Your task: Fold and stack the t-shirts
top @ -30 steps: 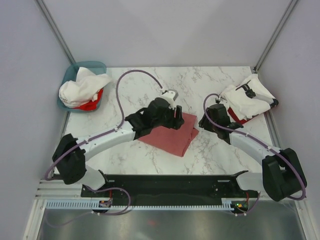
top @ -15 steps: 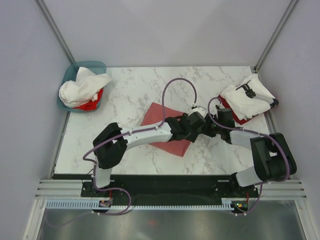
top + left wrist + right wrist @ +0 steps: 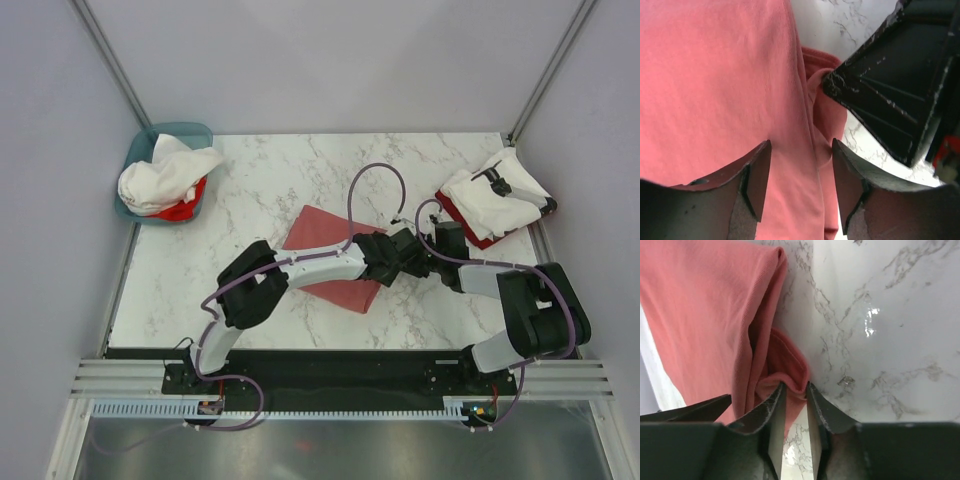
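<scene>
No readable text, no labels, no numbers

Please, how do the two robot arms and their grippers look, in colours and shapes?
The left arm and right arm have white links, bulky black joints and looping purple cables. The left gripper and right gripper have dark, wedge-shaped fingers with scuffed edges.

Salmon tee (image 3: 316, 228) partly under L arm (image 3: 320, 266).
</scene>
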`<state>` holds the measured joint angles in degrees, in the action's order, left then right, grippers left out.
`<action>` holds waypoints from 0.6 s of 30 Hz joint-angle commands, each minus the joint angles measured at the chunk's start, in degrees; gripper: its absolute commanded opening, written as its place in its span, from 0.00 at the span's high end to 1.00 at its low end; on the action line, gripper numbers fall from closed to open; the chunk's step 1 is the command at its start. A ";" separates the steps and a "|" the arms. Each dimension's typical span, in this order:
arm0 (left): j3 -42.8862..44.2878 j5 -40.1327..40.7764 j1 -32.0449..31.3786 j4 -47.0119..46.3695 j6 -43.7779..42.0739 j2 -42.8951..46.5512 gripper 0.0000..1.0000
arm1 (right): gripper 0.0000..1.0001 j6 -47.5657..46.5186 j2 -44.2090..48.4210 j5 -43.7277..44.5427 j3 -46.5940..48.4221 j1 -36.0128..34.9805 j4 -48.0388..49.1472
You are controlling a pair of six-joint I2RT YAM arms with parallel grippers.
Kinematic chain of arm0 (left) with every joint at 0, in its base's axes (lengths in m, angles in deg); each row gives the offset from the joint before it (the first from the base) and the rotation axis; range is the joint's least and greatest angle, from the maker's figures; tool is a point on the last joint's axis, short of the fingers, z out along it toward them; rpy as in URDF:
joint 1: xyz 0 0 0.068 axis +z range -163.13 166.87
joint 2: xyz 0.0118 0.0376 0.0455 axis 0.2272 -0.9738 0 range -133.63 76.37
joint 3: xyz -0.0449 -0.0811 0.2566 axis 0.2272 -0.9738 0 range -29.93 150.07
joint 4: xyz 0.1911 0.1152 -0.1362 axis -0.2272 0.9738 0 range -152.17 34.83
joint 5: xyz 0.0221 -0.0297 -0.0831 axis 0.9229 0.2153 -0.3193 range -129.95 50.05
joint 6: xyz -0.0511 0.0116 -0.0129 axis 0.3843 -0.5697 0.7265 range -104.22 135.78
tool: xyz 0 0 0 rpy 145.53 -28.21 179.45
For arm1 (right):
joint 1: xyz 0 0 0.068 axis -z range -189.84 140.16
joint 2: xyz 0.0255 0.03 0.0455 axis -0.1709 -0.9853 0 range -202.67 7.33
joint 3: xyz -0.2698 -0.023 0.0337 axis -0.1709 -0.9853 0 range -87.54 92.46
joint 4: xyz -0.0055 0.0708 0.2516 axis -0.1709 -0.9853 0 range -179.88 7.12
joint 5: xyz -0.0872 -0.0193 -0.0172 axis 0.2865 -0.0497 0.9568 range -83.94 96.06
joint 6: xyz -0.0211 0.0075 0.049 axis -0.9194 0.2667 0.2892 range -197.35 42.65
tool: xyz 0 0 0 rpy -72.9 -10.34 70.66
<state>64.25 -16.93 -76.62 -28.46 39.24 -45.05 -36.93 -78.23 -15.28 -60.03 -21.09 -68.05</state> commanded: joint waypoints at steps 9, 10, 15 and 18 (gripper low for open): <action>5.49 8.26 -0.06 3.29 0.09 -4.34 0.57 | 0.86 1.15 -4.00 -2.47 -1.67 0.00 3.01; 5.85 8.18 -0.06 3.46 -0.08 -4.69 0.57 | 0.87 1.23 -3.83 -2.65 -1.75 0.08 3.19; 6.20 6.60 -0.15 4.25 -0.52 -4.88 0.74 | 1.00 1.41 -3.91 -3.00 -1.76 1.05 3.89; 5.76 6.59 -1.11 5.31 -0.87 -3.47 0.87 | 1.00 1.41 -5.32 -3.26 -0.97 2.01 4.33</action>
<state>68.44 -11.72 -76.71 -24.66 39.20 -49.60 -34.92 -81.62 -18.75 -60.82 -19.89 -63.55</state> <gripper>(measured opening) 0.159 0.061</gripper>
